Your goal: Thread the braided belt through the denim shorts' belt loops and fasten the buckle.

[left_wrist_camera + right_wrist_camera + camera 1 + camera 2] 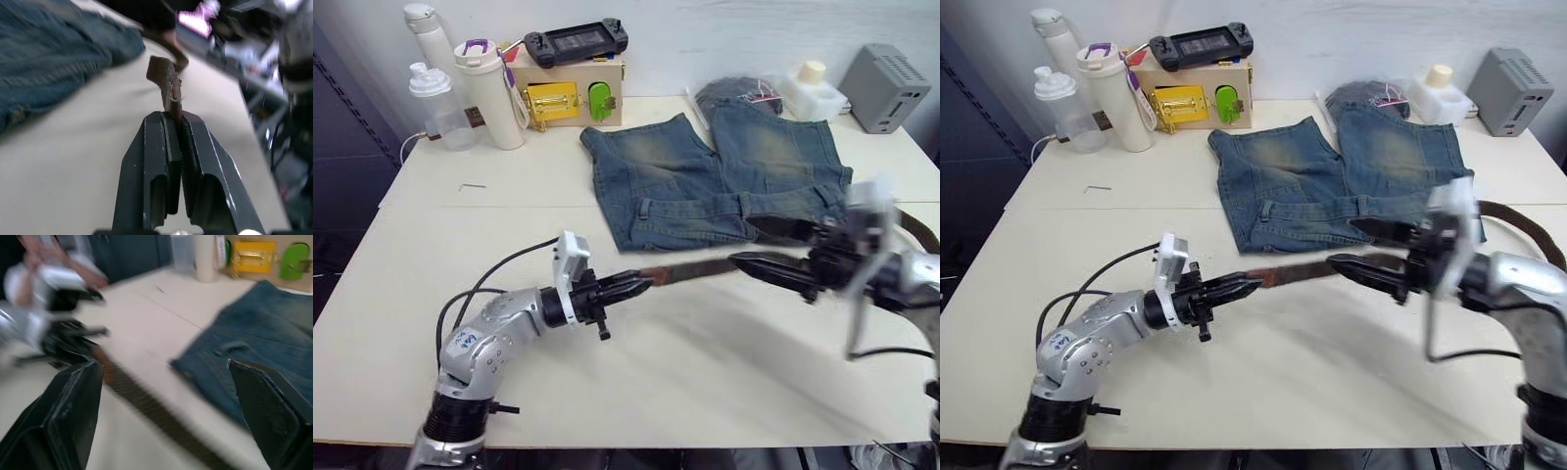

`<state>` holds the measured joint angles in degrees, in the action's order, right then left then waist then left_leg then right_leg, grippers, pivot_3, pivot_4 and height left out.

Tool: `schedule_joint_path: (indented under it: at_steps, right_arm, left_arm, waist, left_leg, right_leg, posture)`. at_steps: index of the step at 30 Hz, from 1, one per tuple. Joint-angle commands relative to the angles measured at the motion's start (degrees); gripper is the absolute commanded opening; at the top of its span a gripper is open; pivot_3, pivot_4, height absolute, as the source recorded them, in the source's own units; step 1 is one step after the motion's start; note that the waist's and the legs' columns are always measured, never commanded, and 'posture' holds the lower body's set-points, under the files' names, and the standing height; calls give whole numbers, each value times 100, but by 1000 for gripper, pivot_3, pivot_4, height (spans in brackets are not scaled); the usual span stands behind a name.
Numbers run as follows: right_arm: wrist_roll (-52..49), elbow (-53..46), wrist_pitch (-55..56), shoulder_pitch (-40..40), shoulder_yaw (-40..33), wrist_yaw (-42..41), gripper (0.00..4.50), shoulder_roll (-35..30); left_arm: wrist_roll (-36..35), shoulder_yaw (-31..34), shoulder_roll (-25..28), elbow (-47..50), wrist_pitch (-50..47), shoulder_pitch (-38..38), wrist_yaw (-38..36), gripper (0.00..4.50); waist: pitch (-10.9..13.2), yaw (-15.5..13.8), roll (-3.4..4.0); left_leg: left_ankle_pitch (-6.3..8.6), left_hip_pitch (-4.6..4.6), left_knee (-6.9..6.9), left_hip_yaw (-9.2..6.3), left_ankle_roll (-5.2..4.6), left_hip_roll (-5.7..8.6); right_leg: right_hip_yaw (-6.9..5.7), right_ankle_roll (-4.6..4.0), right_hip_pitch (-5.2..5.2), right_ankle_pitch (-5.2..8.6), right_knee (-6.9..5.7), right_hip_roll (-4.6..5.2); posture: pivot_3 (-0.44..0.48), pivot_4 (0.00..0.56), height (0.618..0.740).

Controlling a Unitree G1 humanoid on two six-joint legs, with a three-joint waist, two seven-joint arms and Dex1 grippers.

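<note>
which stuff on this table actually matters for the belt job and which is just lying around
For the job:
- dark brown braided woven belt, its free end pinched in the left end effector
- faded blue denim shorts
- right end effector, open beside the belt

Lying about:
- wooden box with yellow latch
- black handheld game console
- white bottles
- grey box-shaped device

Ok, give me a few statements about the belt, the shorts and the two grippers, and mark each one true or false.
1. The left gripper is shut on the belt. True.
2. The right gripper is clamped on the belt. False: its fingers stand wide open.
3. The shorts lie flat on the table. True.
4. The belt hangs off the table's left edge. False: it runs off past the right arm.
</note>
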<state>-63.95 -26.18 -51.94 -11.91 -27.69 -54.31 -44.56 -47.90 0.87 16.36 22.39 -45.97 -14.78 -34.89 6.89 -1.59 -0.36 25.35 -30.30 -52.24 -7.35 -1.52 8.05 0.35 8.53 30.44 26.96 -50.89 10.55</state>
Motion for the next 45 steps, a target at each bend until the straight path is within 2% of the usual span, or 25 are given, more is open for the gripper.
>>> schedule_joint_path:
  at_steps: [1,4,7,10,14,19,25,28,30,32,33,35,36,39,41,43,44,45]
  right_arm:
    - [-2753,-434,-304,657,-503,752,4433,23]
    - [-3242,-752,-276,1156,-215,1261,4433,84]
    - [-3413,-625,-162,1345,632,2532,4433,369]
    - [-2940,-804,-154,1629,1445,3014,4433,791]
    - [-2965,-321,427,1544,1829,3884,4433,1739]
    - [-3156,-102,1179,1306,1707,4501,4433,2706]
    - [-3221,-163,1558,1263,1582,4669,4433,3073]
    - [-3248,-217,1632,1290,1690,4740,3601,3215]
    - [-3226,-245,1676,1285,1772,4789,2649,3322]
    - [-3242,-262,1740,1289,1817,4843,1507,3446]
    - [-3264,-272,1790,1295,1823,4871,1146,3512]
    - [-3282,-257,1853,1293,1826,4924,140,3585]
    - [-3262,-248,1873,1284,1822,4935,20,3596]
    - [-3273,-217,2024,1232,1709,4979,0,3648]
    - [-3371,-189,2194,1196,1505,4959,0,3678]
    - [-3446,-122,2379,1147,1201,4870,0,3625]
    - [-3421,-95,2459,1124,1090,4849,0,3609]
    - [-3374,-18,2527,1096,930,4838,0,3537]
  left_arm:
    - [-1205,365,-321,430,-608,74,784,0]
    - [-1720,486,-364,494,-838,56,1087,0]
    - [-1774,422,-214,574,-922,18,1173,0]
    - [-2066,519,-221,499,-957,-120,1417,0]
    - [-2212,493,-113,531,-984,-125,1478,0]
    - [-2306,456,-53,558,-966,-110,1556,0]
    - [-2332,411,32,560,-933,-111,1569,0]
    - [-2347,408,40,535,-926,-136,1584,0]
    - [-2331,404,44,519,-921,-144,1583,0]
    - [-2312,404,50,502,-918,-146,1584,0]
    - [-2298,404,60,499,-914,-141,1578,0]
    - [-2237,370,108,502,-919,-121,1529,0]
    - [-2141,322,152,524,-900,-110,1484,420]
    - [-2145,240,263,544,-934,-88,1346,1679]
    - [-1896,124,405,547,-847,-150,1226,2572]
    - [-1308,-38,556,381,-587,-303,1137,3512]
    - [-1054,-119,631,287,-456,-373,1046,3765]
    - [-470,-347,792,150,-87,-504,859,4183]
  waist:
    - [2,15,-3]
    - [1,31,-4]
    - [-5,27,-14]
    - [-5,-2,-14]
    - [-6,26,-16]
    - [-6,39,-13]
    - [-6,43,-13]
    - [-6,59,-12]
    - [-6,81,-12]
    - [-6,104,-12]
    - [-7,108,-12]
    - [-7,113,-11]
    - [-7,120,-11]
    - [-7,156,-11]
    - [-7,170,-10]
    - [-7,166,-9]
    - [-7,157,-9]
    - [-7,157,-9]
  left_leg:
    - [0,0,0,3,0,-1]
    - [0,4,-5,28,0,-10]
    - [-1,6,-5,28,0,-11]
    - [-1,7,-4,27,0,-10]
    - [-2,8,-4,19,-2,-4]
    - [-2,14,0,19,-1,-1]
    - [-2,17,-1,14,-1,4]
    - [-2,19,0,14,-1,5]
    - [-1,20,0,14,-1,5]
    - [-1,20,1,14,-1,5]
    - [-1,20,1,13,0,5]
    - [-1,20,1,10,0,6]
    - [-1,21,1,9,0,7]
    - [-1,21,1,7,0,8]
    - [-1,21,3,6,1,10]
    - [0,21,4,5,1,10]
    - [0,20,3,5,1,10]
    - [0,20,2,6,1,11]
  right_leg:
    - [2,0,0,0,0,0]
    - [7,0,1,0,0,2]
    - [11,0,0,0,4,1]
    - [14,0,1,0,3,2]
    - [15,0,0,0,2,-1]
    - [17,0,4,0,-14,-1]
    - [19,0,6,0,-29,-2]
    - [19,0,6,0,-31,-2]
    - [19,0,9,0,-39,-2]
    - [22,0,10,0,-43,-1]
    - [22,0,11,0,-44,-1]
    - [22,0,11,0,-46,-2]
    - [22,0,12,0,-48,-2]
    - [23,0,13,0,-52,-2]
    - [24,-1,15,1,-56,-1]
    - [25,-1,17,1,-59,-1]
    - [25,-1,17,1,-58,-1]
    - [27,-1,17,1,-59,-1]
  posture:
    - [0,150,645]
    - [0,150,645]
    - [0,150,645]
    - [0,150,645]
    - [0,150,645]
    - [0,150,645]
    - [0,150,645]
    - [0,150,645]
    - [0,150,645]
    - [0,150,645]
    - [0,150,645]
    - [0,150,645]
    - [0,150,645]
    - [0,150,645]
    - [0,150,645]
    - [0,150,645]
    - [0,150,645]
    - [0,150,645]
